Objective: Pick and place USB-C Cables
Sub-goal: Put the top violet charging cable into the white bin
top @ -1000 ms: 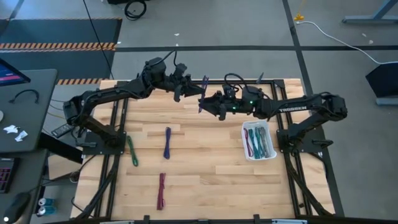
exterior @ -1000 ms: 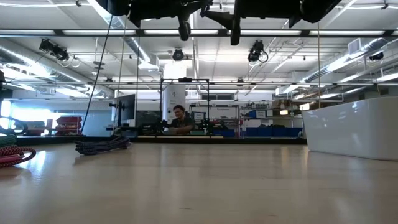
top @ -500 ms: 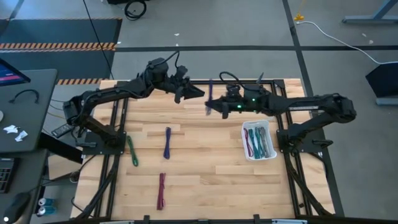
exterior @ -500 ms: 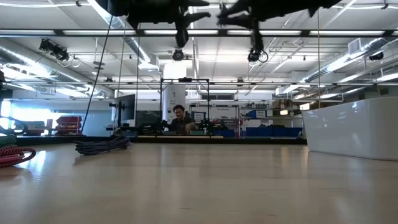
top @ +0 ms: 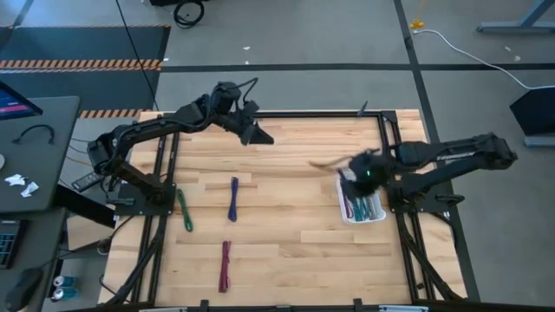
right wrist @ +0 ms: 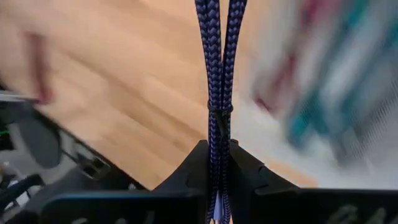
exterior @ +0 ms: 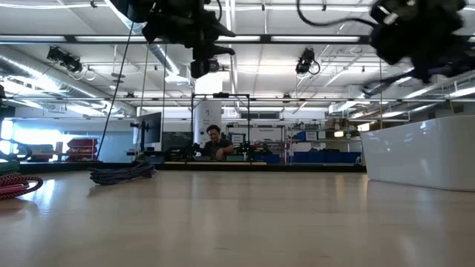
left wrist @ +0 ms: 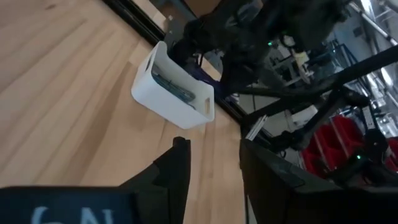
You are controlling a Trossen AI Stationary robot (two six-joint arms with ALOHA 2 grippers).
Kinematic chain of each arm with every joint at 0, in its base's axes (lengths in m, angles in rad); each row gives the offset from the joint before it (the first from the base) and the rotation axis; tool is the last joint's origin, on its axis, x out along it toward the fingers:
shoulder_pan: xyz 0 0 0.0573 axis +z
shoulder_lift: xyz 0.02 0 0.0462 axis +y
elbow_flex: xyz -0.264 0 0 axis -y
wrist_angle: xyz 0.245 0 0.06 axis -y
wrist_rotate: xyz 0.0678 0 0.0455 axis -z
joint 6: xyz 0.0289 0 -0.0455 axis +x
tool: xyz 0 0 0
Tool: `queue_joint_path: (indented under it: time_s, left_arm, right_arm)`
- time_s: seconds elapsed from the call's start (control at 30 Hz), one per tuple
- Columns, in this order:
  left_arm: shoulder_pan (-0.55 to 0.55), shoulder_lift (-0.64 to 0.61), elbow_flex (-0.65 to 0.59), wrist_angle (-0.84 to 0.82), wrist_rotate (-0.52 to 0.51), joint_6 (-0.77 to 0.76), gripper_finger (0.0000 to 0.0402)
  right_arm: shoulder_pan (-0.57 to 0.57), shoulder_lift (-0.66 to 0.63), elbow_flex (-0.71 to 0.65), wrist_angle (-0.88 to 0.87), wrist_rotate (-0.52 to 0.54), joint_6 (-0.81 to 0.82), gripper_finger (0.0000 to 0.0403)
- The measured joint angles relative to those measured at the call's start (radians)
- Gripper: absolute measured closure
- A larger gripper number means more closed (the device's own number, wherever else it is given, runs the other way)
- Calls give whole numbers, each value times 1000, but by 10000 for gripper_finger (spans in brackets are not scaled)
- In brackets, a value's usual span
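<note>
A folded, dark blue-purple braided cable bundle (right wrist: 216,74) was held clamped between the closed fingers of the right gripper (right wrist: 215,163), which was positioned over the far left part of the white rectangular plastic bin (top: 342,192) at the right side of the light wooden slatted table (top: 286,225). Several coloured cable bundles were already seen lying inside that bin. Three more were left on the table: a green one (top: 185,211), a blue-purple one (top: 233,198) and a maroon one (top: 225,265).

The left gripper (left wrist: 214,163) was held high over the far left part of the table, its fingers parted and nothing between them.

Several risks could be judged from here. The bundle was gripped near one end, so most of its length hung free; if it were released while the free end lay outside the bin wall, it could be draped over the rim or dropped onto the table. A swinging bundle could also be caught on the rim as the gripper was lowered. The bin was light-looking and could be nudged if struck by the fingers.
</note>
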Motion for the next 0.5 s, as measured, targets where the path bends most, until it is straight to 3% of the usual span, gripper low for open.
queue_joint_path:
  time_s: [0.2, 0.33, 0.5]
  left_arm:
    - [-1, 0, 0, -2, -2, 12, 259]
    - [0, 0, 0, -2, -2, 15, 260]
    - [0, 0, 0, -1, -3, 15, 260]
  right_arm:
    - [93, -42, -126, -27, -45, 344, 370]
    - [99, -46, -211, -21, -81, 402, 370]
    - [74, -47, -262, -23, -40, 403, 370]
